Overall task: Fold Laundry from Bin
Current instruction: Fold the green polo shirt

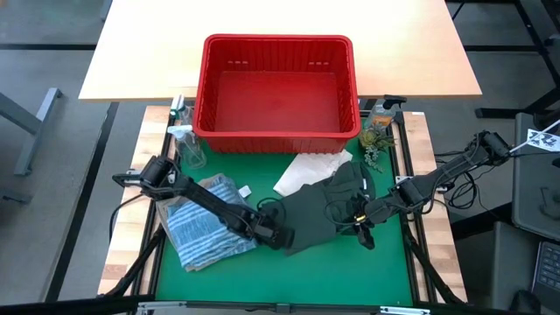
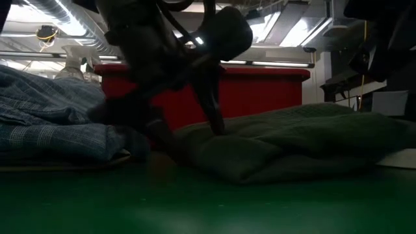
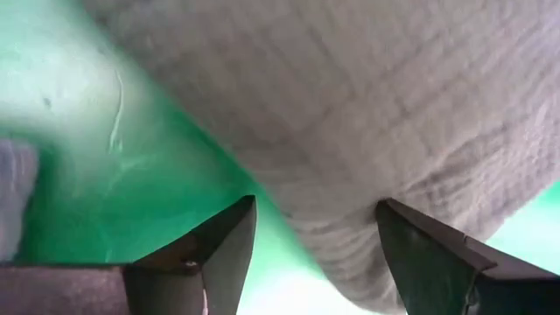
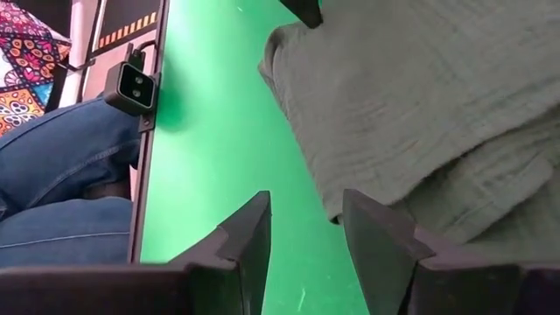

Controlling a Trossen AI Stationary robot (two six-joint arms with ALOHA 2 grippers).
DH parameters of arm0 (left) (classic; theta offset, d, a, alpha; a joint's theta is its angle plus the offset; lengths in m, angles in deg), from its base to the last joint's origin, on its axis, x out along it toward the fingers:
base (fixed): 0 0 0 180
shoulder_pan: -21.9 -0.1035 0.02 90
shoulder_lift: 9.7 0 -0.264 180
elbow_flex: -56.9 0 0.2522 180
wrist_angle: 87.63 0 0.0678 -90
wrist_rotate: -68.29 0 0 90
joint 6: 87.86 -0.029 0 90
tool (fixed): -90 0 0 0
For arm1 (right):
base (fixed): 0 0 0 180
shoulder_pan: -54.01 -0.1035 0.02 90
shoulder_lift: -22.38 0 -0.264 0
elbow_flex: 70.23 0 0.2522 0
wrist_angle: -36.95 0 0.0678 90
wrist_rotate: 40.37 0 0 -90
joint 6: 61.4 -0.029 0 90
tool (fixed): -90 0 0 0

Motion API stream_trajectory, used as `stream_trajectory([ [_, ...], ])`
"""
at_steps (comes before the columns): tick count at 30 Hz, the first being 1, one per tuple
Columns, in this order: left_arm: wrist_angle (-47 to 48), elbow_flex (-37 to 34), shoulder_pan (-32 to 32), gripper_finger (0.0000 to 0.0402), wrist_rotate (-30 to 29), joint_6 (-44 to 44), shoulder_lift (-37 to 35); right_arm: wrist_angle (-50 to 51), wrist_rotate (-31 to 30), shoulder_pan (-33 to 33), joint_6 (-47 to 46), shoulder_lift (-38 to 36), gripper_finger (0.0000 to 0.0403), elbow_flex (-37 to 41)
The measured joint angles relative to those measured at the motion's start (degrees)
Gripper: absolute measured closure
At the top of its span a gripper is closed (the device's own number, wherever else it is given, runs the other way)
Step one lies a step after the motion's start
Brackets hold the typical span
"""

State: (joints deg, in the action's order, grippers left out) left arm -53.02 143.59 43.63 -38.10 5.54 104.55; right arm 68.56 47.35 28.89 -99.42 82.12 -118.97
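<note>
Dark green garment lying mid-frame between both; left gripper part-open at its lower-left edge, right gripper part-open, probably empty, lower-right.

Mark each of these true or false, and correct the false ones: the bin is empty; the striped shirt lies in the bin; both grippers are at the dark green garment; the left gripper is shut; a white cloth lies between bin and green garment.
1. The bin is empty. True.
2. The striped shirt lies in the bin. False: it lies on the green mat.
3. Both grippers are at the dark green garment. True: left gripper, right gripper.
4. The left gripper is shut. False: open.
5. A white cloth lies between bin and garment. True.
</note>
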Motion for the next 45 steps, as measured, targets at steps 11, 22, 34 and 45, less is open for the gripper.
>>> stream_trajectory([
  [11, -3.3, 0.0, -1.5, 0.0213, -0.7, -2.4, 1.6, -0.2, -0.2, 0.0, 1.0, 0.0, 0.026, 0.0],
  [22, -0.3, 0.0, -1.5, 0.0363, 5.1, -5.5, 0.2, -0.1, -0.2, 0.0, 1.0, 0.0, 0.026, 0.0],
  [34, 8.5, 0.0, -0.8, 0.0397, 8.8, -7.6, -4.5, 0.3, -0.1, 0.0, 1.0, -0.1, 0.026, 0.0],
  [45, 28.1, 0.0, -0.2, 0.04, 19.6, -8.1, -14.7, 0.9, 0.0, 0.0, 1.0, -3.1, 0.026, 0.0],
])
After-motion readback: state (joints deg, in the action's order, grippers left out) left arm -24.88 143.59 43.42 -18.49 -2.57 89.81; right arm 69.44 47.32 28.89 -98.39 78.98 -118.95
